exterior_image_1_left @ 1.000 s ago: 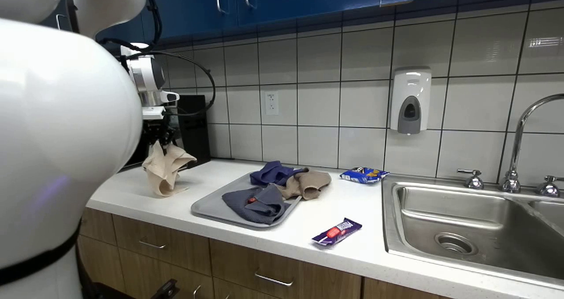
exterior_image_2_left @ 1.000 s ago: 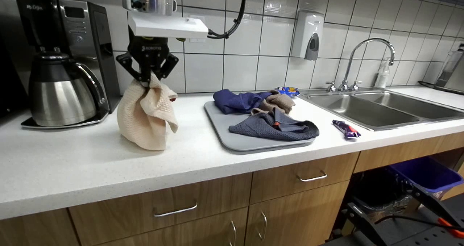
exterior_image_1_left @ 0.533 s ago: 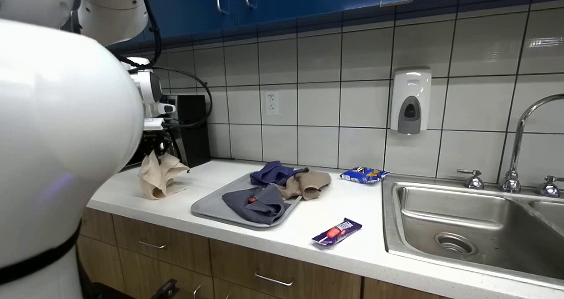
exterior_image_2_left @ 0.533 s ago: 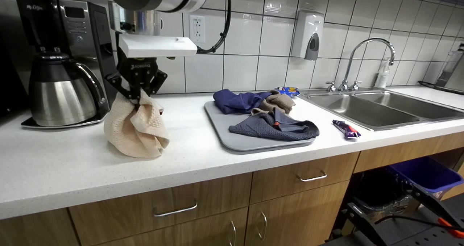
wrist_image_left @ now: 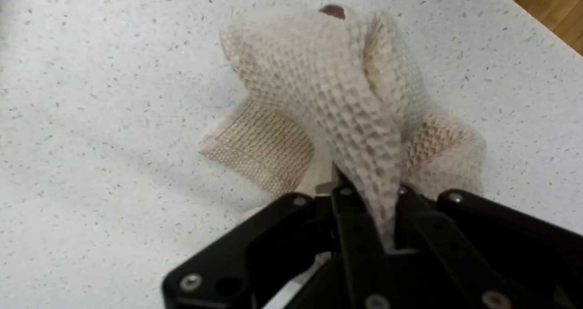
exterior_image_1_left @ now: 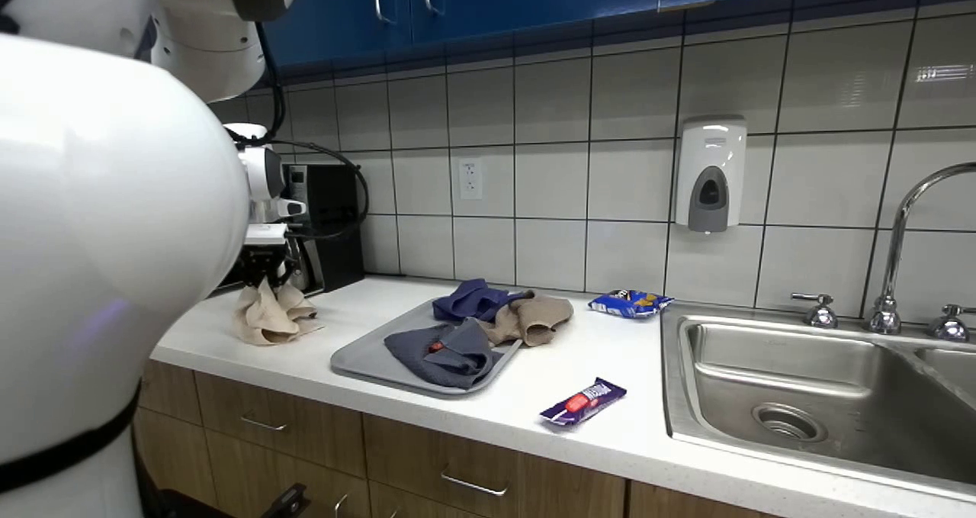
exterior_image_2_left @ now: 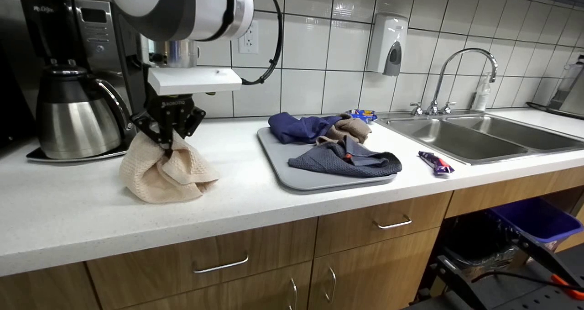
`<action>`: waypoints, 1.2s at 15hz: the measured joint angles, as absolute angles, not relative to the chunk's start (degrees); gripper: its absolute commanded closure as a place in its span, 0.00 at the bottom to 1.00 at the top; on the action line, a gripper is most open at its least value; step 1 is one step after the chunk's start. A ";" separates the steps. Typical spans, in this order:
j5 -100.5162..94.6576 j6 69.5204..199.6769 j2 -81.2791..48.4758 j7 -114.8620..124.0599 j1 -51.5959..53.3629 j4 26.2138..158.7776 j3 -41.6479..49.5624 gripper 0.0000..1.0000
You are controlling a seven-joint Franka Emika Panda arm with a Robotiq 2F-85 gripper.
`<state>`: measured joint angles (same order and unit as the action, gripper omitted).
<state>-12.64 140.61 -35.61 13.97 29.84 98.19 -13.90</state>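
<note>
While its lower folds rest on the white counter (exterior_image_2_left: 242,164), the beige cloth (exterior_image_2_left: 157,182) is noted pinched near its top by the gripper (exterior_image_2_left: 167,149), jaws drawn together; position: near the coffee maker (exterior_image_2_left: 98,40), apart from the grey tray (exterior_image_2_left: 284,155).

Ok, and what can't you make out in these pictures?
Gripped end of the beige cloth: partly hidden by the claw, wrist view.
Brown patch at its edge: only a sliver shows past the cloth, wrist view, so I can't tell what it is.
Lettering on the blue packet: too small, an exterior view.
Gray tray: partly hidden under the navy cloth, both exterior views.
Dark object: cut off by the left edge, an exterior view.
</note>
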 measured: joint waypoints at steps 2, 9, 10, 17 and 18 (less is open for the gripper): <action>-12.64 140.37 -36.34 13.94 29.98 97.32 -13.88 0.46; -12.64 140.01 -36.33 13.94 30.25 95.94 -13.71 0.00; -12.64 140.01 -36.14 13.95 30.25 95.88 -13.61 0.00; -12.64 140.00 -34.67 14.05 30.16 95.84 -11.26 0.00; -12.64 140.00 -34.52 14.10 30.13 95.84 -10.72 0.00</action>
